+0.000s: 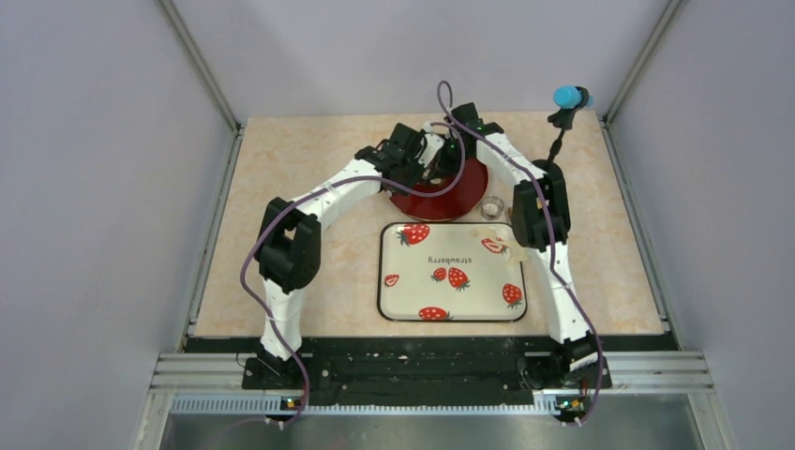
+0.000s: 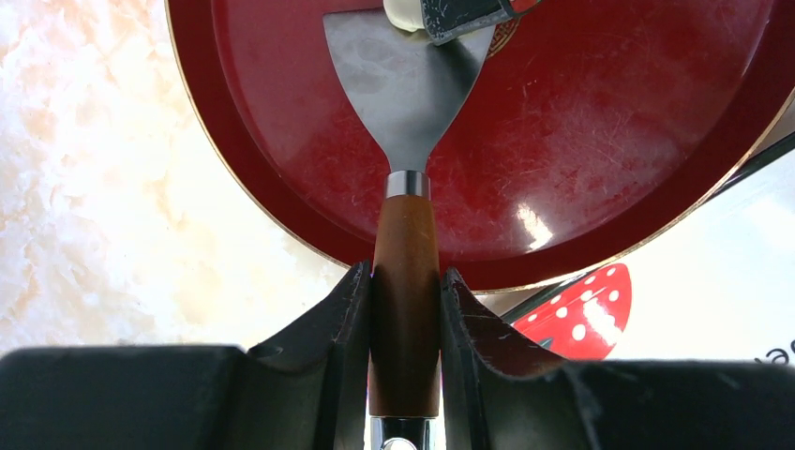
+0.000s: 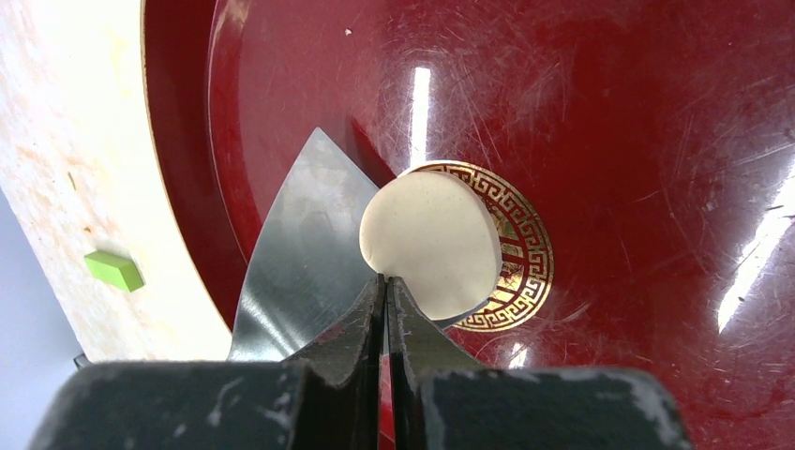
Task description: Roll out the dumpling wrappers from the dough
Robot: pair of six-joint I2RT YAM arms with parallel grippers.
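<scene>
A thin round cream dumpling wrapper [image 3: 431,244] lies on a red plate [image 3: 656,187], its left part over the tip of a metal scraper blade [image 3: 305,244]. My right gripper [image 3: 385,278] is shut, its tips pinching the wrapper's near edge. My left gripper [image 2: 405,281] is shut on the scraper's brown wooden handle [image 2: 405,234], and the blade [image 2: 403,94] slants down into the plate [image 2: 609,141]. A bit of the wrapper [image 2: 403,14] shows at the blade's far edge. In the top view both grippers [image 1: 433,164] [image 1: 452,159] meet over the plate [image 1: 469,192]. More dough lies over the tray's back right corner.
A white strawberry tray [image 1: 384,281] lies just in front of the plate. A small glass cup [image 1: 493,206] stands at the tray's back right corner. A blue-topped stand [image 1: 567,96] is at the back right. A small green block [image 3: 112,270] lies left of the plate.
</scene>
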